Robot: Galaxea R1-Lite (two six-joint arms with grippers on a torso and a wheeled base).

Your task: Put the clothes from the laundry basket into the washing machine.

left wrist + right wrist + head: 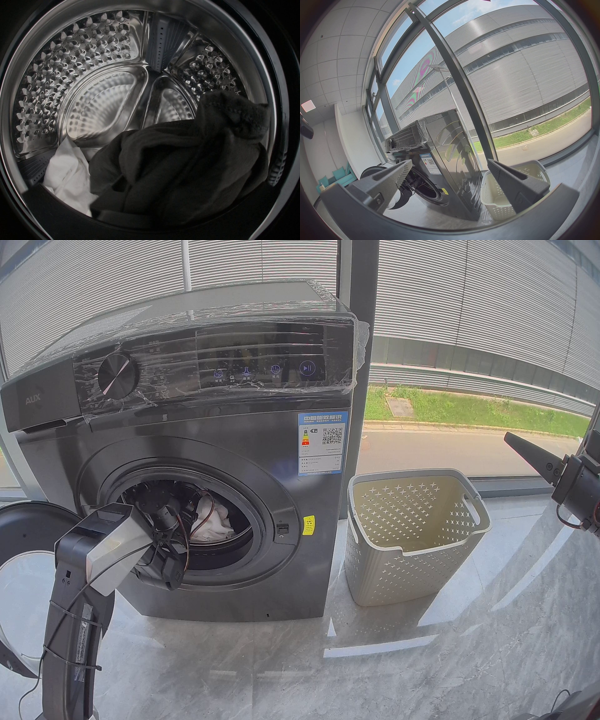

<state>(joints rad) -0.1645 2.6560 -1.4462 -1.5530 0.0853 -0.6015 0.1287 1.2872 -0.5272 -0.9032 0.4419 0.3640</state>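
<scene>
Left pincer (pixel 164 512) is inside the washing machine (pixel 250 427) mouth, can't tell if clenched, right pincer (pixel 449 164) spread open near the laundry basket (pixel 400 571), dark garment (pixel 187 156) and white cloth (pixel 67 175) sit at the front edge of the drum (pixel 103 103), so imo loading's about done, next: back out without snagging.

Head view's left edge is cutting off the washing machine door (pixel 30 520). Left arm (pixel 103 549) is blocking much of the drum opening (pixel 234 546), and the dark garment (pixel 187 162) is covering part of the white cloth (pixel 64 175).
</scene>
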